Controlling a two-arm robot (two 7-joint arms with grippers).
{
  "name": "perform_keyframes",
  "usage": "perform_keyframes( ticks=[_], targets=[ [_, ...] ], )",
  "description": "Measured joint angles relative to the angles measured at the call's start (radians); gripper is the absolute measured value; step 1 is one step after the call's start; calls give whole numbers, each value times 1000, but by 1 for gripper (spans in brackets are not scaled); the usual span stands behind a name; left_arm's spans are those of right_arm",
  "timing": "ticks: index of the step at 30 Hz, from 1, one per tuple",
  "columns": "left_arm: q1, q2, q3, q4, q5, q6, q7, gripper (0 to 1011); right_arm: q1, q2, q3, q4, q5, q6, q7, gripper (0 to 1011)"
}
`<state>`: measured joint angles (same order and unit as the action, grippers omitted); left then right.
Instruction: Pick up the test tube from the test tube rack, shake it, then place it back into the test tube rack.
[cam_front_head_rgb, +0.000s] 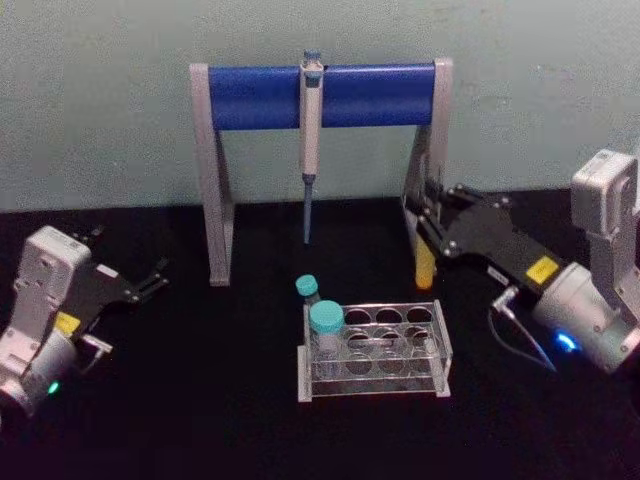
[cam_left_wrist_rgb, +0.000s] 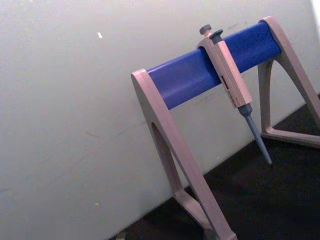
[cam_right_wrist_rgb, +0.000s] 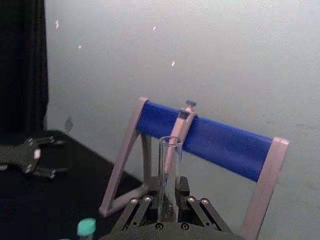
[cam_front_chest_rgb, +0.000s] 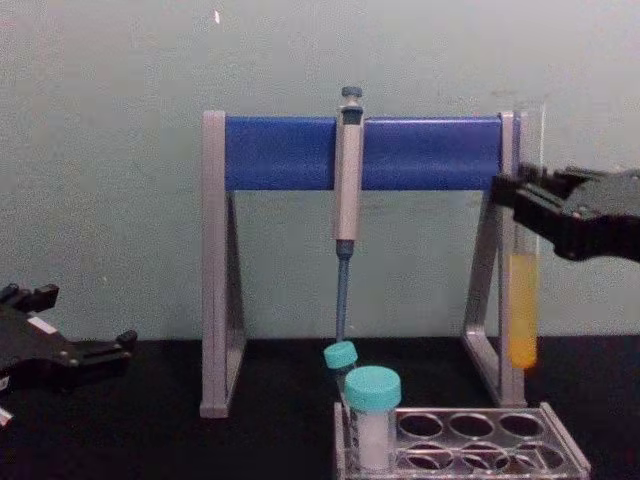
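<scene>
One test tube rack (cam_front_head_rgb: 375, 385) nearest, low on the black table (cam_front_head_rgb: 200, 400); two teal-capped tubes (cam_front_head_rgb: 326, 330) at its left end; right gripper (cam_front_chest_rgb: 518, 200) up behind the rack's right end, fingers closed on one test tube (cam_front_chest_rgb: 523, 310), upright, lifted clear above the rack, yellow liquid in its lower part; left gripper (cam_front_head_rgb: 155, 280) far left, fingers spread, holding nothing; farthest, one pipette stand (cam_front_head_rgb: 260, 97), one pipette (cam_front_head_rgb: 311, 130) hanging from its blue bar.

left arm (cam_front_head_rgb: 40, 300): grey, low at the left side, wrist angled inward.
left gripper (cam_front_head_rgb: 150, 280): black fingers (cam_right_wrist_rgb: 50, 142) spread apart, holding nothing.
right arm (cam_front_head_rgb: 590, 290): grey, reached in from the right, held high.
right gripper (cam_front_chest_rgb: 522, 205): black fingers clamped around the upper part of an upright, tall, slim clear glass test tube (cam_front_chest_rgb: 522, 300) with yellow liquid.
</scene>
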<state>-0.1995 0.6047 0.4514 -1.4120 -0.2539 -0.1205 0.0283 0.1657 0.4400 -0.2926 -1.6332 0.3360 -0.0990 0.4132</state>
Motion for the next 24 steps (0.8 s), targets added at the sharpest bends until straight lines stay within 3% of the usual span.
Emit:
perform_keyframes(
  ticks=[7, 12, 18, 24],
  targets=[
    [0, 0, 0, 0, 0, 0, 0, 1001, -31, 40, -6, -59, 32, 51, 55, 232],
    [0, 0, 0, 0, 0, 0, 0, 1001, -21, 41, -26, -53, 103, 61, 113, 232],
    [0, 0, 0, 0, 0, 0, 0, 1001, 25, 9, -57, 7, 149, 26, 150, 232],
    [0, 0, 0, 0, 0, 0, 0, 1001, 79, -36, -77, 92, 167, -34, 153, 232]
  ],
)
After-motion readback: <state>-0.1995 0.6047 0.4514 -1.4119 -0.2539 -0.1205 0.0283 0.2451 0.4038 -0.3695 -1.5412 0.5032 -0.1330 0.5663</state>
